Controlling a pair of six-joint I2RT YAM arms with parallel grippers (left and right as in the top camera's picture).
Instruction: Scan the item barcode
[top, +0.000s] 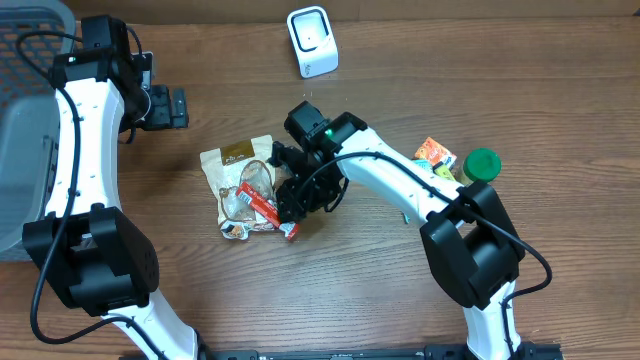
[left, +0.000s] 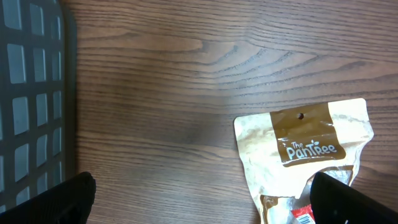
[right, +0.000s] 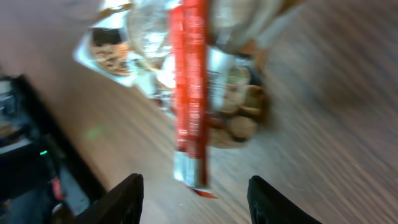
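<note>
A brown wood-grain desk (top: 560, 80) fills every view, its grain running side to side in the overhead view. Light falls evenly on it, leaving only soft shadows and a dull sheen. A grey plastic lattice basket (top: 25, 150) sits at its left edge.

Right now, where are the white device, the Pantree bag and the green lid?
white device (top: 312, 40): overhead view, middle of its top face.
Pantree bag (left: 305, 134): left wrist view, on its brown label.
green lid (top: 482, 163): overhead view, centre of the lid.
</note>
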